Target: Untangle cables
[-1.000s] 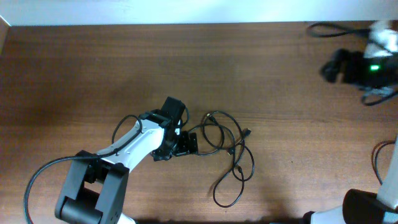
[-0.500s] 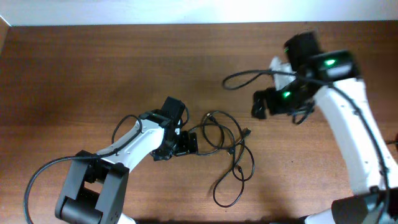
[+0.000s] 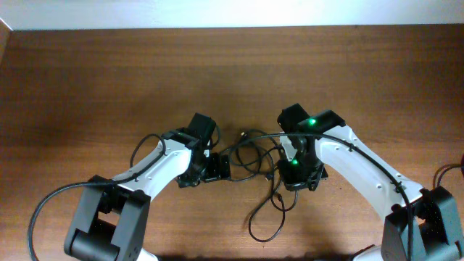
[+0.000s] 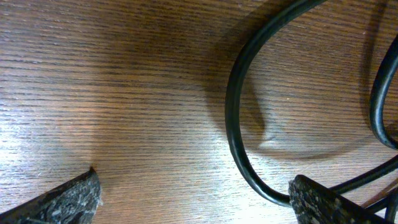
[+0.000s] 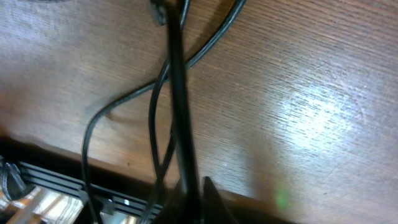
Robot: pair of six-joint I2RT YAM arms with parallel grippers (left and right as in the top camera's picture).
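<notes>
"Looking down from above, where were the cables [image 3: 262,163]?" asked Sam.

"They lay in a loopy heap in the middle of the counter [image 3: 109,87], right between the two arms," said Mia.

"How would they feel?"

"Light, thin and floppy, I thought. A pull on one loop would likely drag the whole heap along. A plug end or a loose loop at the edge looked like a good place to hold, not the knotty middle."

"What about the left pincer [image 4: 193,202]?"

"It was spread wide and low over the wood, with one bend of the cables between its fingers [image 4: 56,199]. It held nothing."

"And the right pincer [image 3: 299,177]?"

"It sat on the right side of the heap. Its own camera showed a cable running straight up to it, but I could not tell if it was pinching that cable."

"Was anything in the way?"

"The right arm's thick wire [image 3: 319,132] hung across the heap, and it could get mixed up with the thin ones. The arms were close, so they might bump."
</notes>
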